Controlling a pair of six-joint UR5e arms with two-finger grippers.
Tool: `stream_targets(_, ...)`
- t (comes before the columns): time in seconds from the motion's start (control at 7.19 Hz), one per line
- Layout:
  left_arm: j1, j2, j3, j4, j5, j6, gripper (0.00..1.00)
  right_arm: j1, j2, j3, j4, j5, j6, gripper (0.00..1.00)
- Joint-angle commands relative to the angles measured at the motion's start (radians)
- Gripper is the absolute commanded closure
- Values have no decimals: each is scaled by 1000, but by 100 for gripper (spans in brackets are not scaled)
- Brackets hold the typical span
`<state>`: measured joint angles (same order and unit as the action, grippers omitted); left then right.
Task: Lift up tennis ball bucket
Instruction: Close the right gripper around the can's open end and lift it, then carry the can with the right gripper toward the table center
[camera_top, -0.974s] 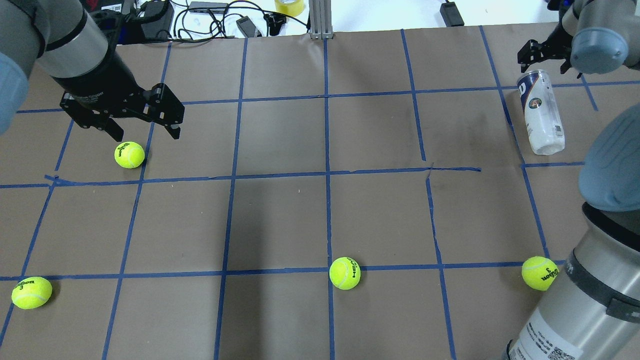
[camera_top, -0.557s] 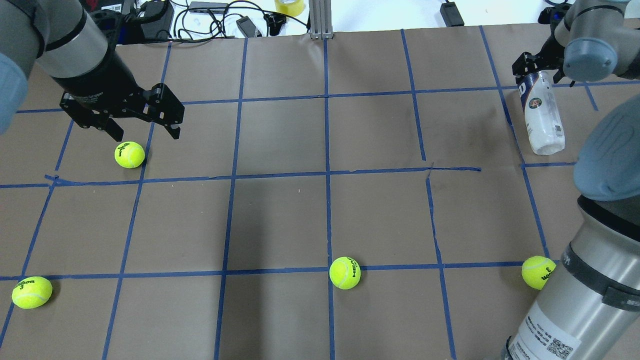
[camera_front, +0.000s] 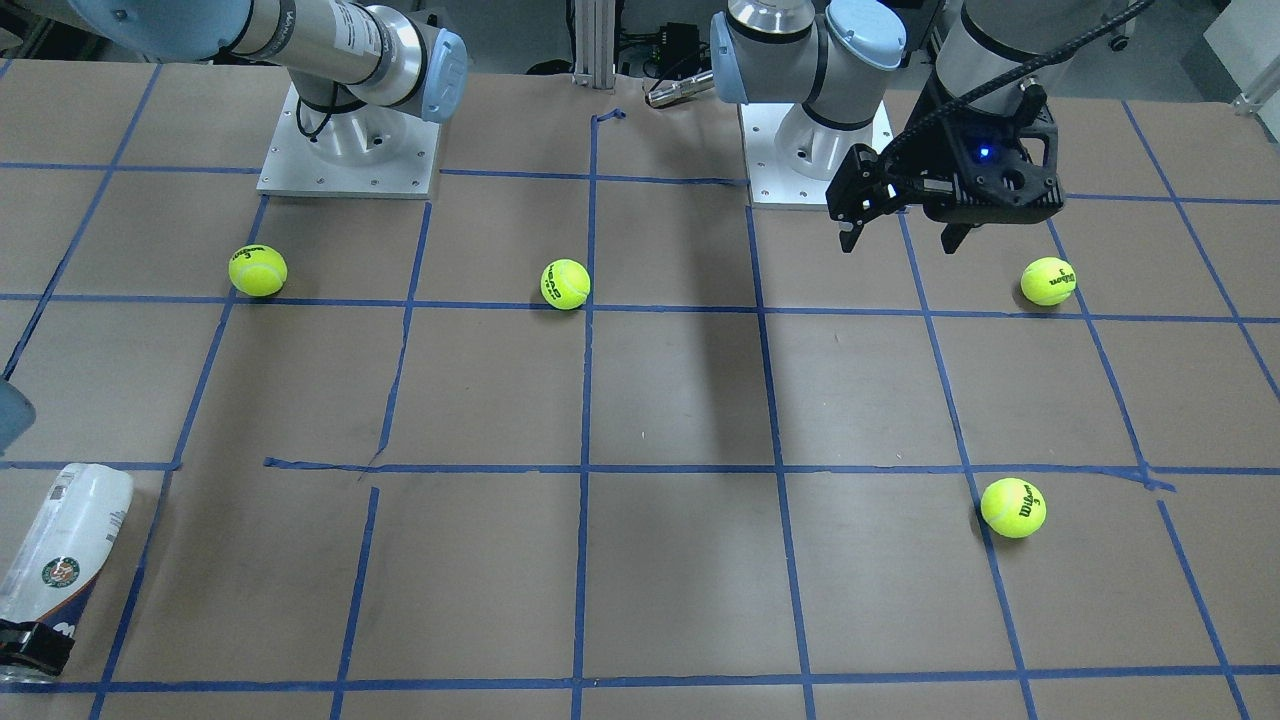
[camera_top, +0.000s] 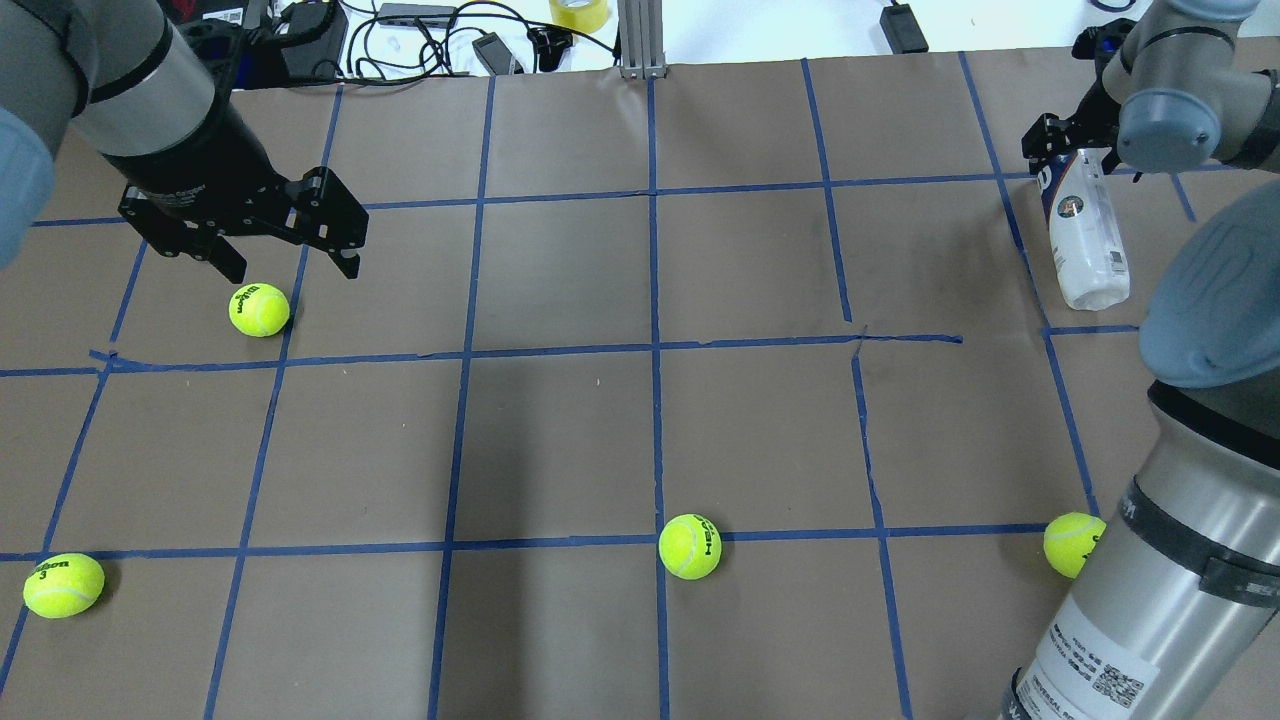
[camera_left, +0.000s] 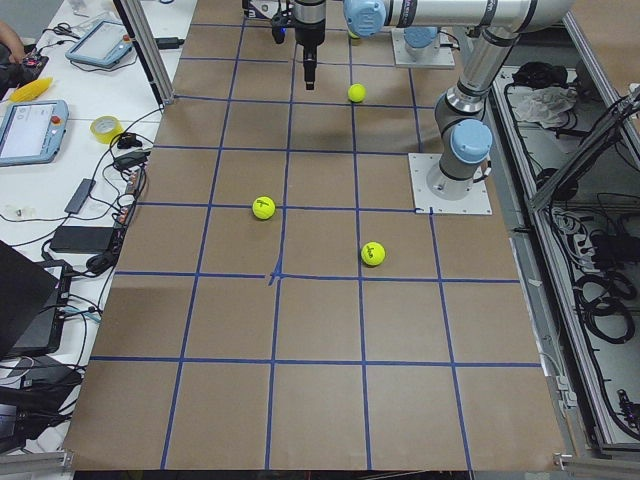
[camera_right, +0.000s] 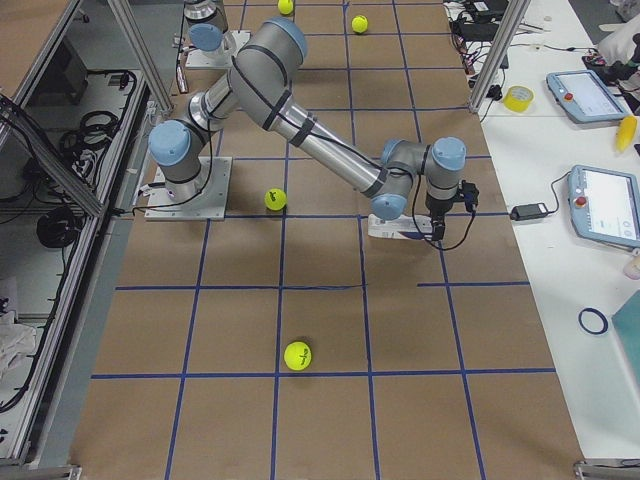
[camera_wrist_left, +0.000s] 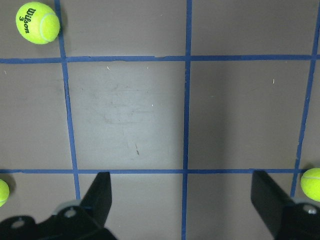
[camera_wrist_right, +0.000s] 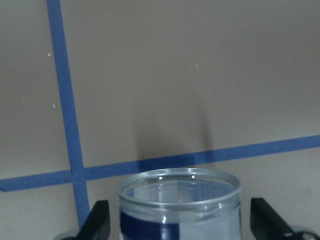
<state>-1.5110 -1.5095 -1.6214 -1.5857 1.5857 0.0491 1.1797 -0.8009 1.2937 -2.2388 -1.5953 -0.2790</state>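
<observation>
The tennis ball bucket (camera_top: 1088, 245), a clear tube can with a white label and navy band, lies on its side at the far right of the table. It also shows in the front-facing view (camera_front: 62, 550). My right gripper (camera_wrist_right: 180, 227) is open, its fingers (camera_wrist_right: 100, 222) standing either side of the can's open mouth (camera_wrist_right: 179, 187) with small gaps. In the overhead view the right gripper (camera_top: 1062, 150) is partly hidden by its wrist. My left gripper (camera_top: 292, 266) is open and empty, hovering just behind a tennis ball (camera_top: 259, 309).
Three more tennis balls lie on the paper: front left (camera_top: 63, 585), front middle (camera_top: 690, 546), and front right (camera_top: 1070, 544) against my right arm's forearm. Cables and a tape roll (camera_top: 578, 12) sit beyond the far edge. Blue tape lines grid the table.
My right gripper has moved in over the can's open end and now straddles it. The can and the left arm have hardly moved.
</observation>
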Motion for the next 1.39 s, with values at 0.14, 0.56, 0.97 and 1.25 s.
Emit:
stream_targets(0.14,0,0,0,3,-1,0,0,3,-12,-2,8,-5,-3,26)
stream_targets(0.56,2,0,0,1,0,0,0,93,-179,15,140,17,-23,41)
stream_targets(0.97,0,2,0,3,-1,0,0,335,-242,32,128,95,-207,46)
stream_targets(1.25,15,2,5,6,-3,2,0,490,-239,62,107,84,-331,48)
